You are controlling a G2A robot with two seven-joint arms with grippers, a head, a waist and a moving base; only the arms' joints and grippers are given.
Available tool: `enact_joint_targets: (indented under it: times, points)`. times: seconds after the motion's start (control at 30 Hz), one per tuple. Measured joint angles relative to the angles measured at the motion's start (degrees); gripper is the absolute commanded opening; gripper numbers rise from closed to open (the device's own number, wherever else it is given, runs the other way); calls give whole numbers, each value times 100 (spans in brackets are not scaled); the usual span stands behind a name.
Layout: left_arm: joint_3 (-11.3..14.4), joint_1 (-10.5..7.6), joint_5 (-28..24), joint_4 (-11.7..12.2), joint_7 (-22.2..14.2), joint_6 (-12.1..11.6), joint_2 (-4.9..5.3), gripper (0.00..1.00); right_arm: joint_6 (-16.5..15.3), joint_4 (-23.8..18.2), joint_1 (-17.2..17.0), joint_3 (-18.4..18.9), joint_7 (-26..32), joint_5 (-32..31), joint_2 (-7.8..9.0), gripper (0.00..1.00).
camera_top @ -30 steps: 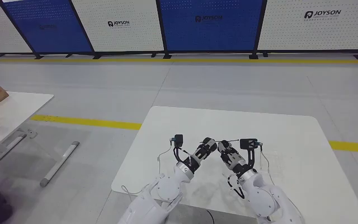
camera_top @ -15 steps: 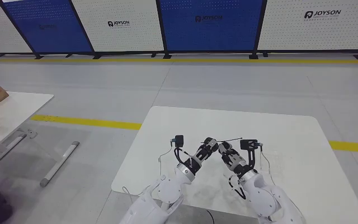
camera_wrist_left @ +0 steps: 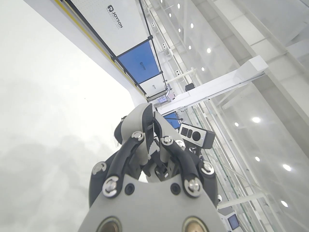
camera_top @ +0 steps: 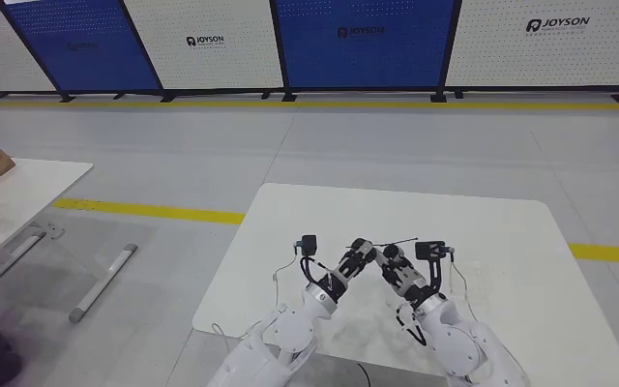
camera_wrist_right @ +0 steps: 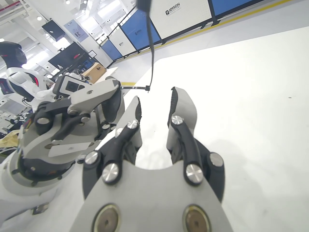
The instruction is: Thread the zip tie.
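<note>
With my left end effector pinching the zip tie, I'd close the spread right end effector gently on its loose strap before feeding.

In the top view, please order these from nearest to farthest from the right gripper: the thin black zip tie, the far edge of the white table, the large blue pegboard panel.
1. The thin black zip tie, just beyond the right gripper.
2. The far edge of the white table, straight ahead.
3. The large blue pegboard panel, across the floor at the back.
</note>
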Motion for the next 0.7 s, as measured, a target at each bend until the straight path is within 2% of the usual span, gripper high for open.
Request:
enact_joint_targets:
  times: [0.23,0.3,0.7]
  points:
    - [26,21,83,-21,-76,21,5,0,26,-8,5,31,-38,43,2,12]
    - [26,14,83,-17,-81,32,4,0,20,-18,5,40,-42,46,4,6]
    - [10,-22,83,-36,-95,104,0,0,39,-65,21,33,16,12,10,17]
